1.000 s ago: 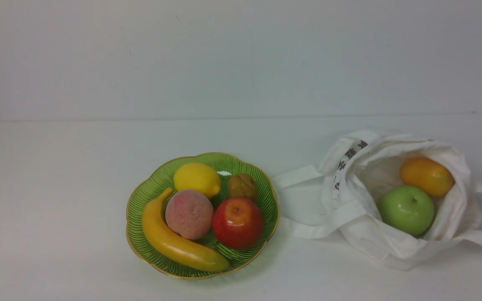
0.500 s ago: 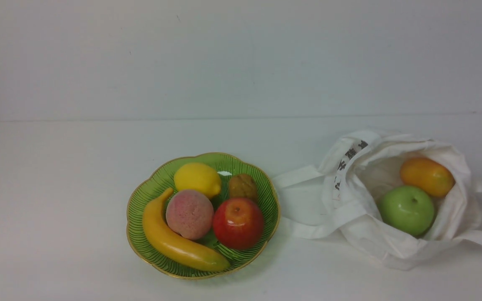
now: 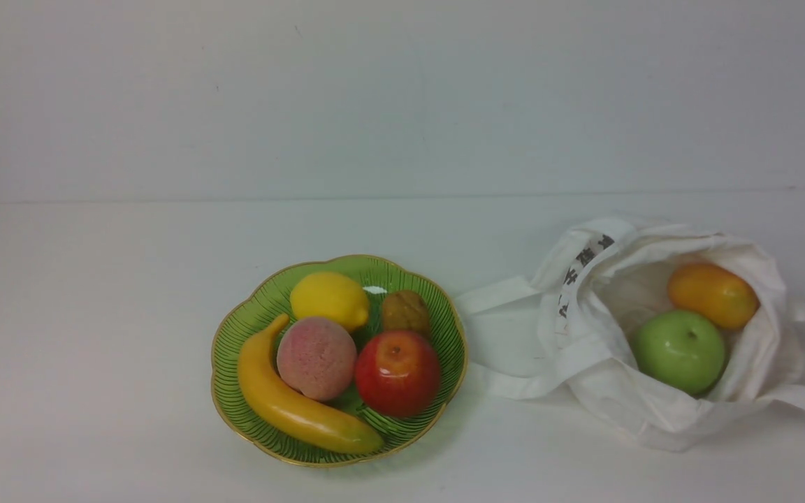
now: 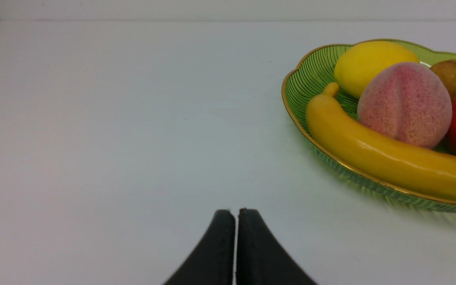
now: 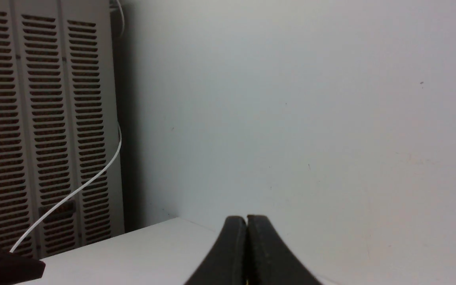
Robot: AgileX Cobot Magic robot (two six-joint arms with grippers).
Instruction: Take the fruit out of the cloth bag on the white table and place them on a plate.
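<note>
The white cloth bag (image 3: 605, 349) lies open on the right of the white table (image 3: 95, 314). Inside it sit a green apple (image 3: 680, 351) and an orange mango-like fruit (image 3: 713, 294). The green plate (image 3: 444, 328) stands left of the bag and holds a yellow banana (image 3: 291, 405) along its near-left side. The plate (image 4: 303, 79) and banana (image 4: 386, 158) also show in the left wrist view. My left gripper (image 4: 236, 211) is shut and empty over bare table, apart from the plate. My right gripper (image 5: 246, 217) is shut and empty, pointing at the wall. Neither arm shows in the front view.
The plate also holds a lemon (image 3: 329, 299), a peach (image 3: 316, 358), a red apple (image 3: 397, 372) and a small brown fruit (image 3: 406, 311). The bag's straps (image 3: 507, 335) spread toward the plate. A vented grey cabinet (image 5: 46, 126) with a white cable stands beyond the table's corner.
</note>
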